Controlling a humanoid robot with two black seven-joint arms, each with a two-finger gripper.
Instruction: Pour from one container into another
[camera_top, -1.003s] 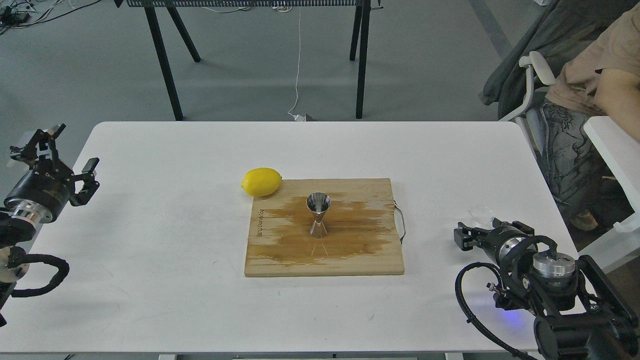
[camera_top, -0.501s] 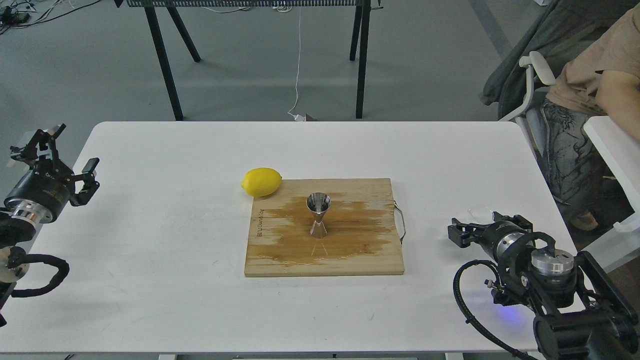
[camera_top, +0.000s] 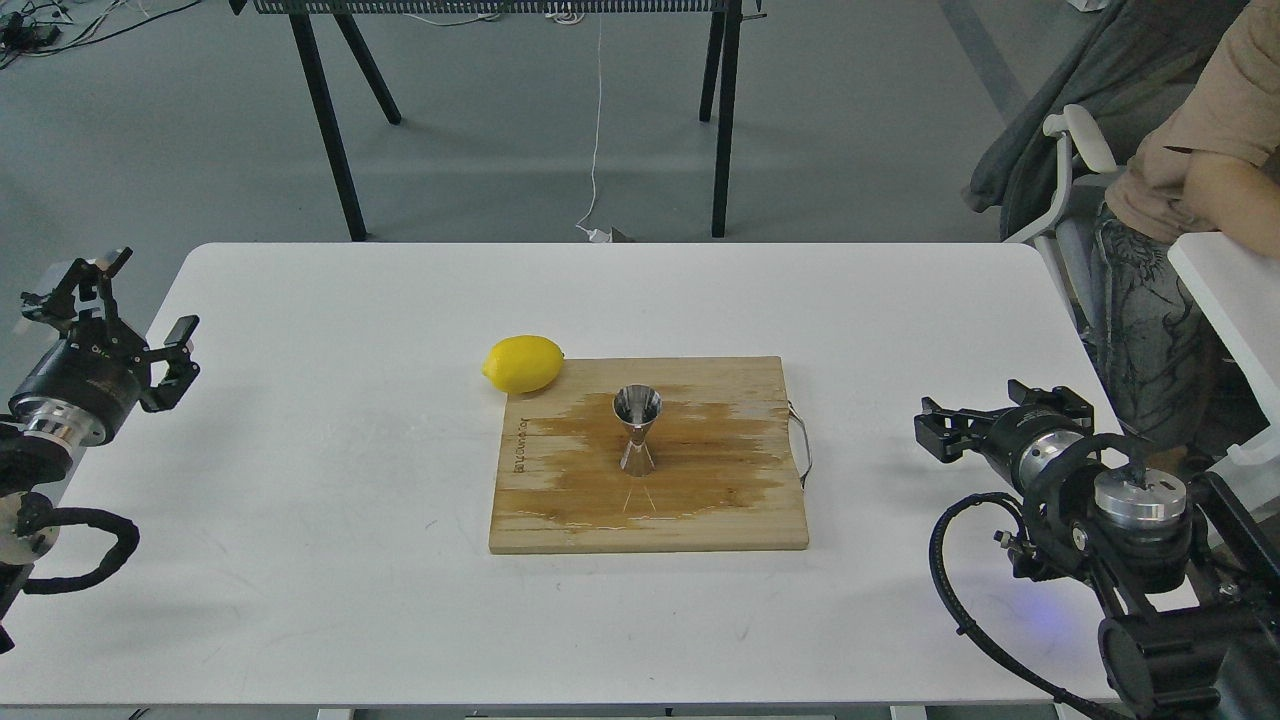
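The steel jigger stands upright in the middle of the wooden cutting board, on a wet brown stain. I cannot see the small clear glass cup; the spot near the table's right edge where it stood is covered by my right gripper. That gripper points left, low over the table, and its dark fingers are spread apart. My left gripper hangs open and empty off the table's left edge, far from the board.
A yellow lemon lies against the board's far left corner. The board has a wire handle on its right side. A seated person and a white chair are beyond the table's right edge.
My right gripper moved up and to the right, over the place where the clear cup showed before; the cup is no longer visible. The person shifted slightly. The left arm stayed still.
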